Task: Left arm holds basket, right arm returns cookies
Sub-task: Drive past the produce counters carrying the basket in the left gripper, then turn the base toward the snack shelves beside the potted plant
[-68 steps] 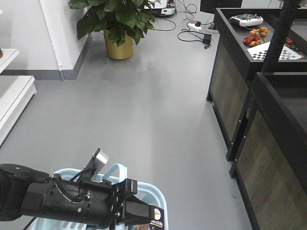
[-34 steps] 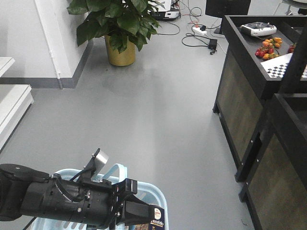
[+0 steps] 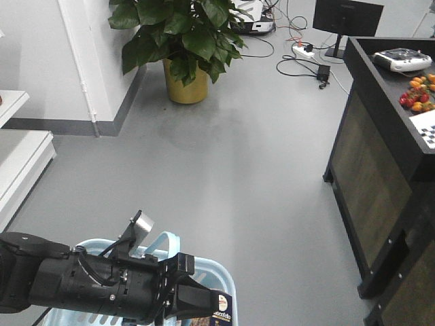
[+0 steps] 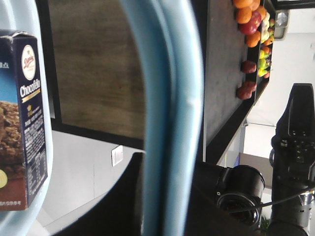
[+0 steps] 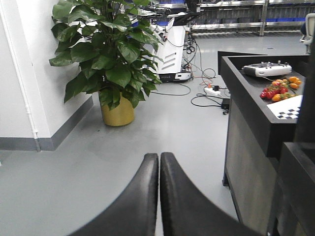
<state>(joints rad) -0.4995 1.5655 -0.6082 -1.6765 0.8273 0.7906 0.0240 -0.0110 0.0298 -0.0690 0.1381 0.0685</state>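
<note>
Down in the lower left of the front view, the left arm (image 3: 75, 285) lies across the basket (image 3: 224, 275), with a small silver tab (image 3: 141, 224) sticking up from it. Its black pointed jaws reach toward the right, just beside the curved blue handle (image 3: 165, 239). At the bottom edge, a little right of the jaws, the cookies (image 3: 223, 316) stand upright inside the basket against its rim. A white shelf (image 3: 20, 156) sits at the far left. A leafy plant (image 3: 183, 34) in a gold pot (image 3: 185, 85) stands at the upper centre on the grey floor (image 3: 238, 170). Along the right edge runs a dark desk (image 3: 387, 88) carrying a white controller (image 3: 403, 60) and a small heap of red and orange fruit (image 3: 420, 94).

In the left wrist view the cookies (image 4: 22, 123) show at the left edge, in front of the basket's pale rim. The handle (image 4: 170, 123) runs top to bottom through the middle, passing down between two dark jaw shapes at the bottom, so the jaws appear closed on it.

In the right wrist view the right arm (image 5: 170, 201) rises from the bottom centre. Its two long flat jaws are pressed together along their length with nothing between them, well apart from the basket and pointing toward the plant (image 5: 108, 54) and the desk (image 5: 256, 123).
</note>
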